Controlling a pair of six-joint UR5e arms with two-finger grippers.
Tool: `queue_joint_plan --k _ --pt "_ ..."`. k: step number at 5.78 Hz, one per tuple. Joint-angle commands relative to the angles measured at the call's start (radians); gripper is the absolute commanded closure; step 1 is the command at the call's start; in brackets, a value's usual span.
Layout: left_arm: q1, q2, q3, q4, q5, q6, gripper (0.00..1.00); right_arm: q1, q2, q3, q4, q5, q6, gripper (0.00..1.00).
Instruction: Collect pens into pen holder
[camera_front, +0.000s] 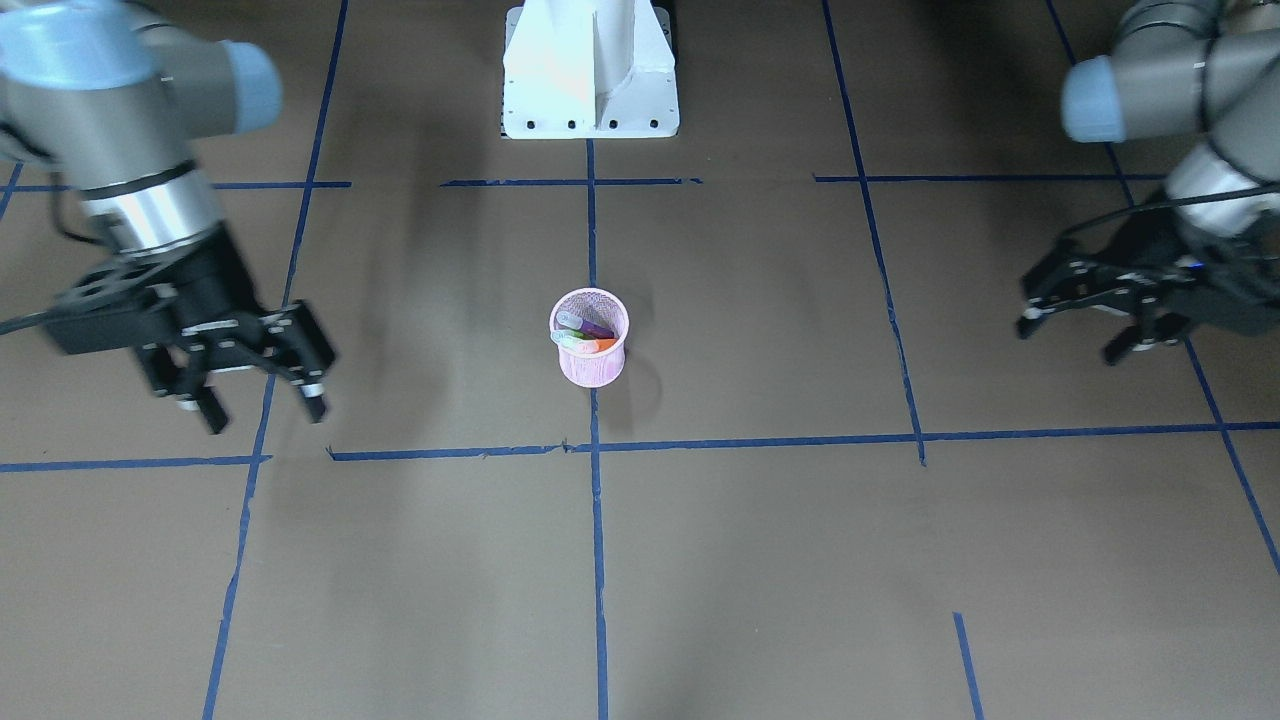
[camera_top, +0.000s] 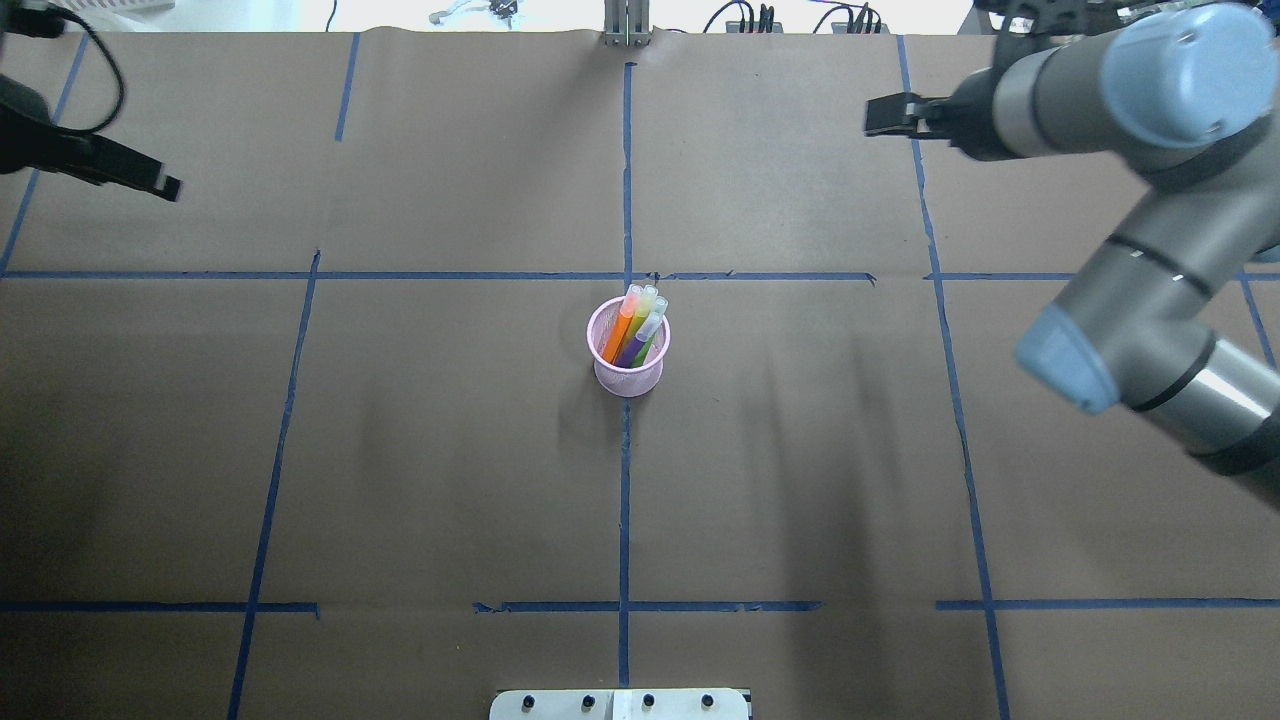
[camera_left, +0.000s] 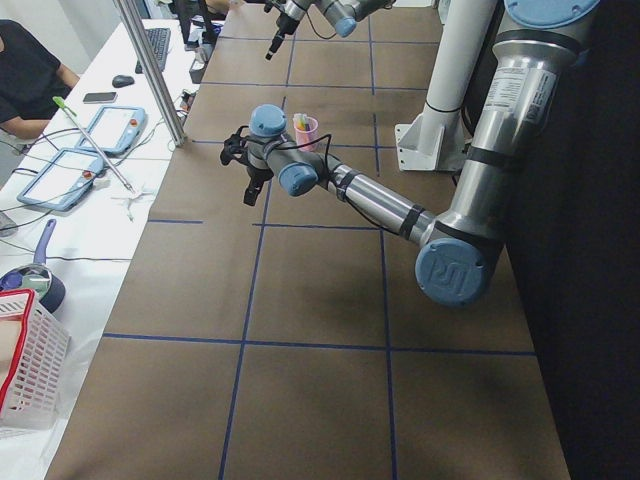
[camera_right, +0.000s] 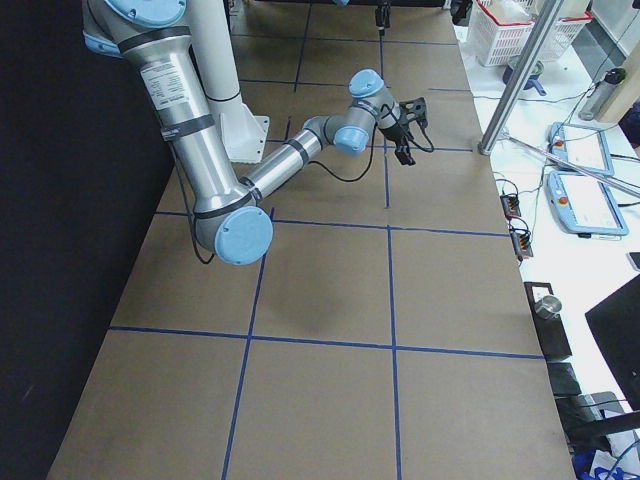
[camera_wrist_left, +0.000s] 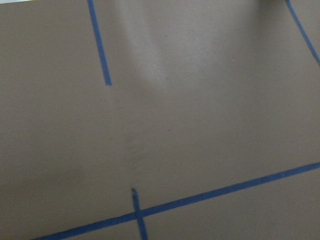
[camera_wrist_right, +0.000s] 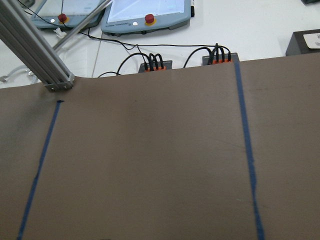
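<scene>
The pink mesh pen holder stands upright at the middle of the table on a blue tape line. Four pens lean inside it, cap ends up: an orange one, a yellow one, a green one and a purple one. My right gripper hangs open and empty above the table, far off to one side of the holder. My left gripper is open and empty too, far off on the other side. Both wrist views show bare table, the right one also teach pendants, cables and a post past its edge.
The white robot base stands behind the holder. Blue tape lines cross the brown table. Teach pendants, cables and an aluminium post line the far edge. A white basket and a seated person are beside the table.
</scene>
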Motion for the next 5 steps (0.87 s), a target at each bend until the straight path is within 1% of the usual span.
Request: queue_joint_plan --k 1,2,3,4,5 --pt "-0.157 0.028 -0.024 0.195 -0.053 0.260 0.00 0.193 -0.154 -0.010 -0.015 0.240 -0.259 0.00" --pt "-0.235 0.029 -0.040 0.349 -0.051 0.449 0.00 0.264 -0.202 -0.010 -0.135 0.320 -0.449 0.00" --pt "-0.283 0.048 -0.034 0.435 -0.048 0.554 0.00 0.338 -0.231 -0.012 -0.279 0.353 -0.674 0.00" --pt "-0.312 0.084 -0.017 0.450 -0.050 0.623 0.00 0.399 -0.248 -0.018 -0.391 0.405 -0.829 0.00" --pt "-0.331 0.118 -0.012 0.512 -0.053 0.639 0.00 0.465 -0.288 -0.031 -0.438 0.471 -0.987 0.00"
